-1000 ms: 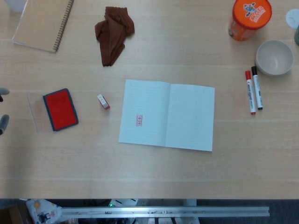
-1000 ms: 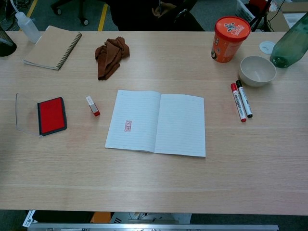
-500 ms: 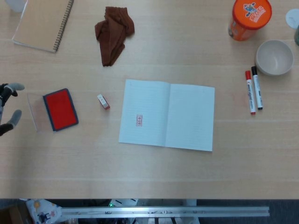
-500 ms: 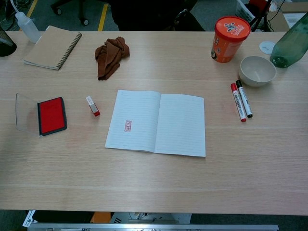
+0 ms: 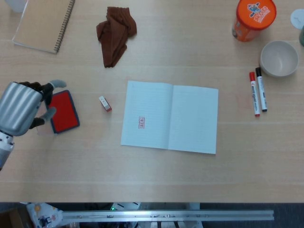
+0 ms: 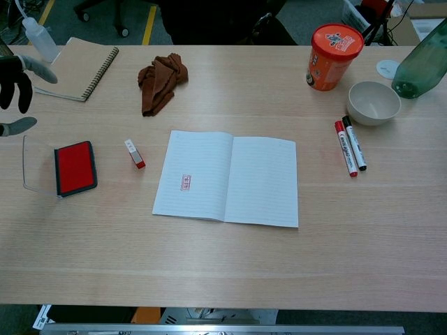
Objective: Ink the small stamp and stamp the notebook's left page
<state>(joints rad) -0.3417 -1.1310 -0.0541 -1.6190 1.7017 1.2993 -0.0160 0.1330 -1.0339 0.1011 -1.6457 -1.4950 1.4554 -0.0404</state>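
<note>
The open notebook (image 5: pixel 169 117) (image 6: pixel 227 177) lies at the table's middle, with a small red stamp print (image 5: pixel 141 122) on its left page. The small stamp (image 5: pixel 105 103) (image 6: pixel 135 153) lies on its side between the notebook and the red ink pad (image 5: pixel 63 111) (image 6: pixel 75 167). The pad's clear lid (image 6: pixel 35 166) stands open on its left. My left hand (image 5: pixel 24 106) (image 6: pixel 19 87) hovers at the pad's left edge, fingers apart, holding nothing. In the head view it covers the lid. My right hand is not in view.
A spiral notebook (image 5: pixel 44 23) and a brown cloth (image 5: pixel 115 34) lie at the back left. At the right are an orange tub (image 5: pixel 253 18), a white bowl (image 5: pixel 279 58), two markers (image 5: pixel 258 92) and a green bottle (image 6: pixel 421 64).
My left hand has come in from the left edge toward the ink pad and now hangs over its open lid. The stamp, pad and notebook have not moved.
</note>
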